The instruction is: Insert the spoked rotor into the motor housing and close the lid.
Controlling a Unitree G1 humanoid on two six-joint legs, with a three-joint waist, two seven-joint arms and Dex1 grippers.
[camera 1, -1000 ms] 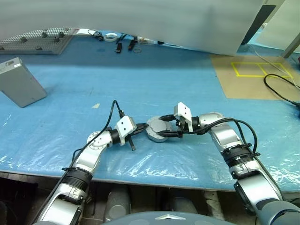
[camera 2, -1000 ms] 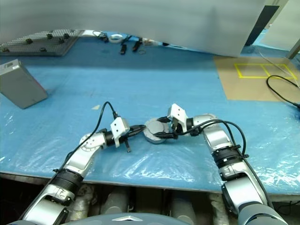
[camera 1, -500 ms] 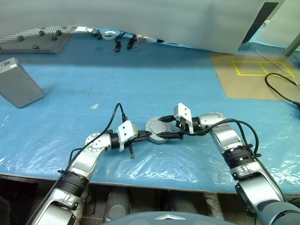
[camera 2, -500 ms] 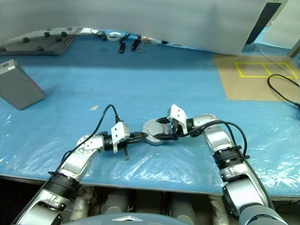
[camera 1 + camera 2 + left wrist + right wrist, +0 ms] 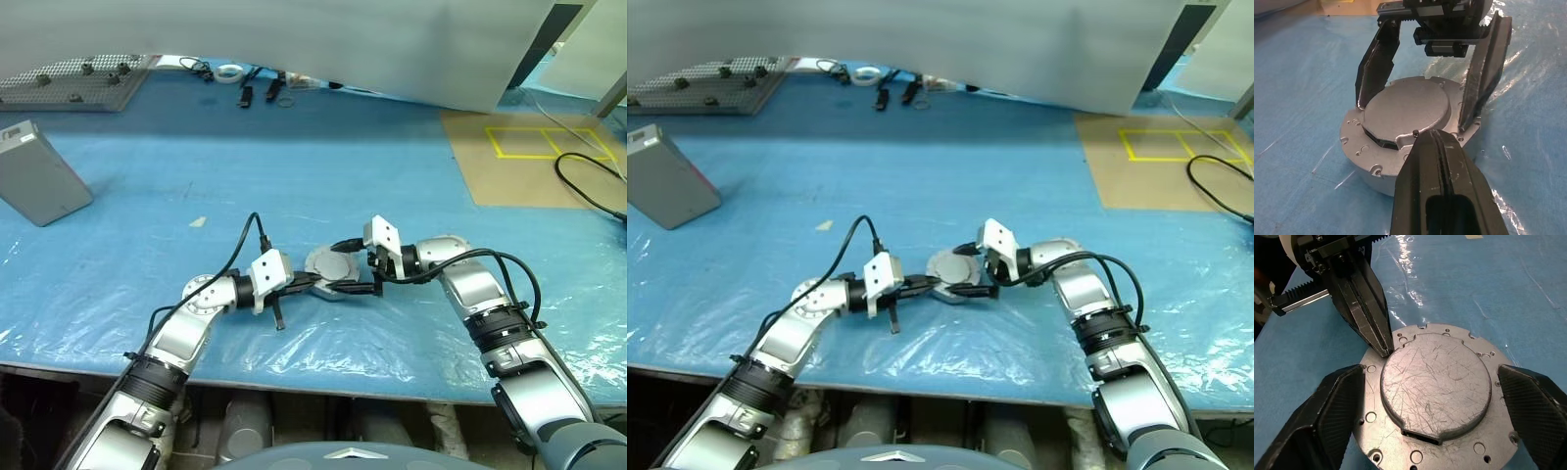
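Left claw (image 5: 1376, 335), shut, touches lid (image 5: 1436, 384); right claw (image 5: 1425, 105) straddles it.

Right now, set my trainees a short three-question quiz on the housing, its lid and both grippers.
1. True or false: the lid lies grey back up on the motor housing.
2. Which gripper is shut? A left, B right.
3. Fill in: the right gripper stands open on either side of the ____.

Key: 1 true. 2 A; the left gripper has its tips at the lid's edge. 3 housing.
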